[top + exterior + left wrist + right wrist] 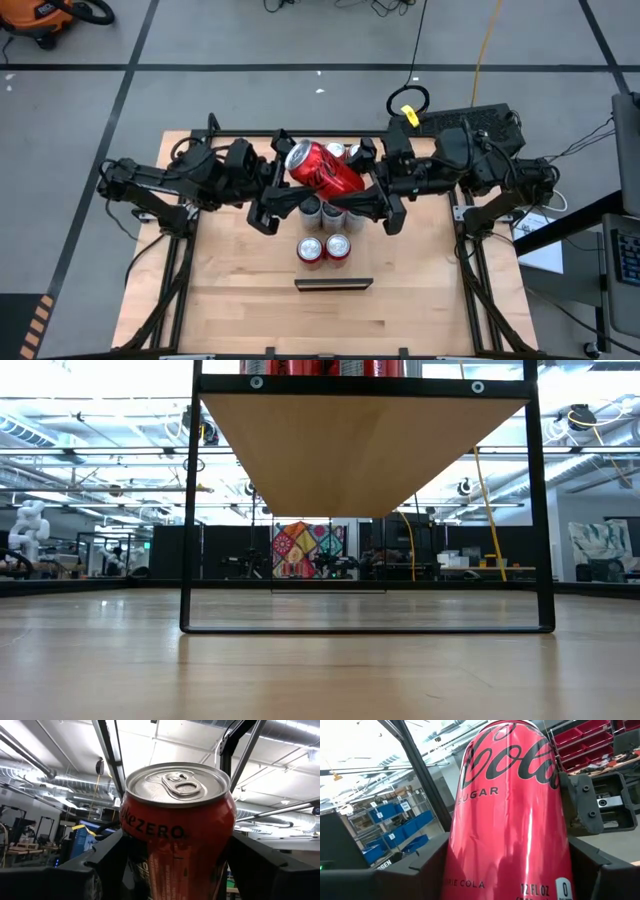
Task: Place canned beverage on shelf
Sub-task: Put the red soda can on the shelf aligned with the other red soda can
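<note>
A red can (323,170) lies tilted above the table's (240,280) far edge, pinched by both grippers. Cans (325,248) already stand on the shelf (360,450); placing remains.

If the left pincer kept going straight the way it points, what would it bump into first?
The red can itself: it already sits between the left pincer's fingers. Beyond it, probably the right pincer, which faces it from the can's other side.

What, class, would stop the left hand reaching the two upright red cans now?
Probably not yet: the left hand sits around the tilted red can that both hands hold; the way to the pair looks open.
</note>
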